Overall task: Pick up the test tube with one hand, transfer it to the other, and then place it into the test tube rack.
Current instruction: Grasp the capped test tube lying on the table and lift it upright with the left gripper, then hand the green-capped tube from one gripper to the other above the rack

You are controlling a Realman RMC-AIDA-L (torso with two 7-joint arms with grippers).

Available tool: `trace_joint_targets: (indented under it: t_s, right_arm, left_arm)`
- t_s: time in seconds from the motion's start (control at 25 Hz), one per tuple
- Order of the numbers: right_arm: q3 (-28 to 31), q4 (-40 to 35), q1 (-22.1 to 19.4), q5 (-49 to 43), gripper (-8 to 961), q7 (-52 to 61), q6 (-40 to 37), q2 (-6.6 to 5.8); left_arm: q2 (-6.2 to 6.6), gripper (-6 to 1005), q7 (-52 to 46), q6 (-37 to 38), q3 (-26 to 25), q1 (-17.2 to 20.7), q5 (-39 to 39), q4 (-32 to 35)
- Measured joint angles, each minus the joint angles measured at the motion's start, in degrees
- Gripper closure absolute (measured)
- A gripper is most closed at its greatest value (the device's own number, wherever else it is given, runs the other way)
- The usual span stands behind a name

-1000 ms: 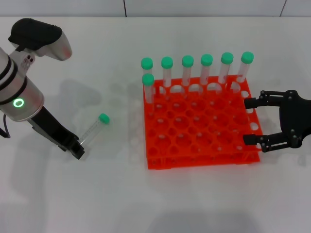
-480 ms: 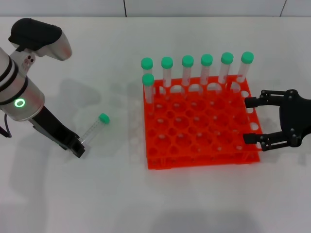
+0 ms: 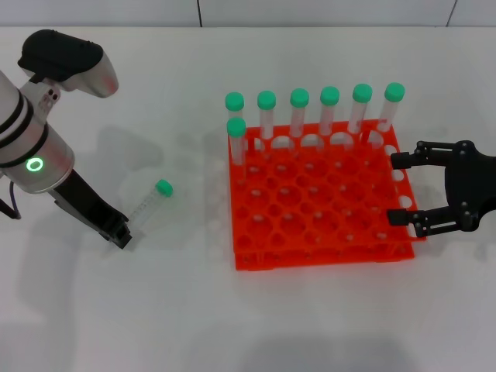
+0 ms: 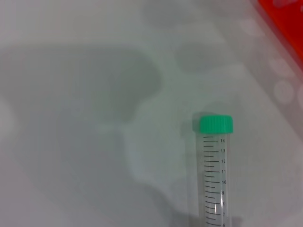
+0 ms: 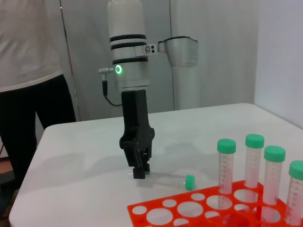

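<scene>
The test tube [image 3: 147,204] lies flat on the white table left of the rack, its green cap [image 3: 163,187] pointing toward the rack. My left gripper [image 3: 120,235], on the silver arm with the green ring, reaches down to the tube's rounded end. The right wrist view shows the left gripper [image 5: 139,172] at that end of the lying test tube [image 5: 163,178]. The left wrist view shows the test tube [image 4: 214,175] on the table and a corner of the rack. My right gripper [image 3: 397,191] stands open and empty at the right edge of the orange test tube rack [image 3: 310,260].
Several green-capped tubes [image 3: 329,112] stand upright along the rack's back row, with one more [image 3: 236,139] just in front at the left corner. A person [image 5: 28,71] stands beyond the table's far edge, seen in the right wrist view.
My left gripper has closed further at the tube's end, and the tube has barely moved. The right gripper has barely moved.
</scene>
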Motion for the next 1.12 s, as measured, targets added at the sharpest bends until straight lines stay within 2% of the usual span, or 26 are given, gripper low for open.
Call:
trace_joint_targets:
  t_s: [0.2, 0.32, 0.48, 0.6, 0.72, 0.84, 0.96, 1.0, 1.12]
  right_arm:
    - [0.02, 0.0, -0.02, 0.0, 84, 0.0, 0.0, 0.0]
    - [0.28, -0.02, -0.04, 0.0, 84, 0.1, -0.28, -0.05]
    - [0.5, -0.05, -0.05, 0.0, 84, 0.32, -0.47, -0.26]
    - [0.59, -0.08, -0.37, 0.22, 84, 0.32, -0.5, -0.36]
    - [0.81, -0.15, -0.9, 0.53, 84, 0.07, -0.51, -0.42]
    - [0.9, -0.16, -1.12, 0.6, 84, -0.05, -0.51, -0.43]
    - [2.04, -0.16, -1.48, 0.69, 84, -0.07, -0.51, -0.34]
    - [2.24, -0.16, -1.54, 0.7, 84, -0.07, -0.51, -0.22]
    - [2.47, -0.16, -1.64, 0.86, 84, -0.22, -0.51, 0.15]
  left_arm:
    - [0.0, 813, 0.03, -0.11, 0.03, -0.05, 0.01, 0.35]
    - [-0.03, 812, 0.2, -0.11, -0.25, 0.15, -0.37, 2.93]
    - [-0.26, 811, 0.3, -0.26, -0.33, 2.49, -2.32, 12.11]
    - [-0.4, 810, 0.42, -2.59, -0.01, 5.7, -6.22, 21.36]
    - [-0.56, 809, 2.23, -8.81, 1.65, 10.39, -11.65, 29.78]
    - [-0.57, 808, 6.56, -16.19, 4.21, 14.88, -17.49, 34.81]
    - [-0.63, 807, 10.68, -20.15, 5.08, 16.86, -21.14, 35.88]
    - [-0.58, 806, 17.64, -23.19, 5.4, 18.52, -28.88, 34.78]
    - [-0.34, 805, 25.83, -23.74, 4.92, 18.99, -38.69, 31.35]
